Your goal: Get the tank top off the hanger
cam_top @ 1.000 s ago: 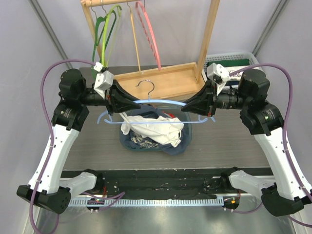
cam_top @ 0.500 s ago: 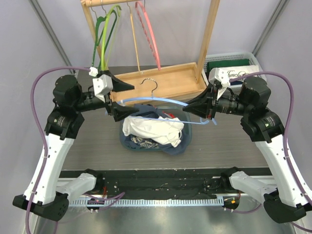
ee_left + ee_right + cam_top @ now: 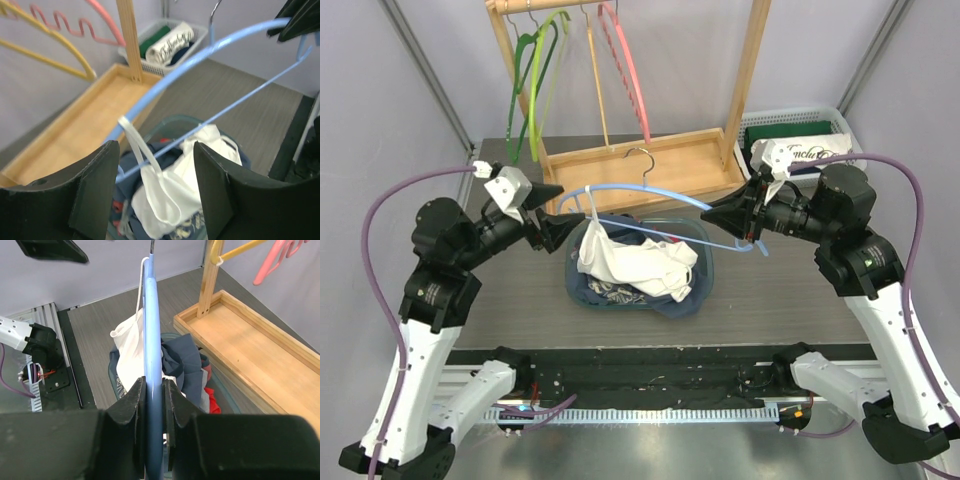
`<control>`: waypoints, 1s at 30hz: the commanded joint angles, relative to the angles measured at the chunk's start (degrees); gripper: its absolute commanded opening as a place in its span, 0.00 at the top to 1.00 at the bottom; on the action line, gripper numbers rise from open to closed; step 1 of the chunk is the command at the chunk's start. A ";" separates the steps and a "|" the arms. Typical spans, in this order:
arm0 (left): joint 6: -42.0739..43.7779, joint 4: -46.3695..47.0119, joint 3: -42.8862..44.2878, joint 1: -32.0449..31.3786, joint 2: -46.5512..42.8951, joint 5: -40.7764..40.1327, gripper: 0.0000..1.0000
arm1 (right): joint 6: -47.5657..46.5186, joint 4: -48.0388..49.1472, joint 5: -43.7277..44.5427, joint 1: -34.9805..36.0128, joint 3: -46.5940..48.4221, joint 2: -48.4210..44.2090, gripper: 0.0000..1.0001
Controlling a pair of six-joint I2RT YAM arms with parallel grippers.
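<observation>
One strap of the white tank top loops over the left end of the blue hanger; the rest slumps in the basket. It looks light and limp, so pinch that strap. Right hand clamps the hanger; left hand gapes wide, empty.

tank top in basket, 1 strap on hanger, rack behind

The desk is a grey surface with a fine wood grain. In its middle stands a blue basket full of clothes. At the far edge rests the flat wooden tray of a rack. In the far right corner stands a white basket with folded textiles.
</observation>
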 commanded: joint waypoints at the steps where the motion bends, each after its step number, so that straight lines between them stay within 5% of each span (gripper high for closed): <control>1: -7.20 -2.10 -4.90 -0.52 -0.44 -2.31 0.37 | 0.41 4.44 0.37 -0.02 1.82 -1.86 0.99; 13: -6.78 6.60 -8.70 -11.85 2.72 -19.79 0.40 | 1.47 4.53 0.54 0.15 1.47 -1.95 0.99; 16: -5.81 6.77 -8.25 -12.03 3.33 -21.64 0.47 | 1.47 4.27 0.72 0.15 1.65 -2.21 0.99; 23: -5.10 7.30 -8.87 -12.12 2.90 -23.49 0.84 | 1.03 3.21 1.15 0.15 1.82 -2.21 0.99; 30: -4.75 7.48 -7.99 -12.03 2.81 -23.41 1.00 | 1.03 2.60 1.51 0.15 2.00 -2.30 0.99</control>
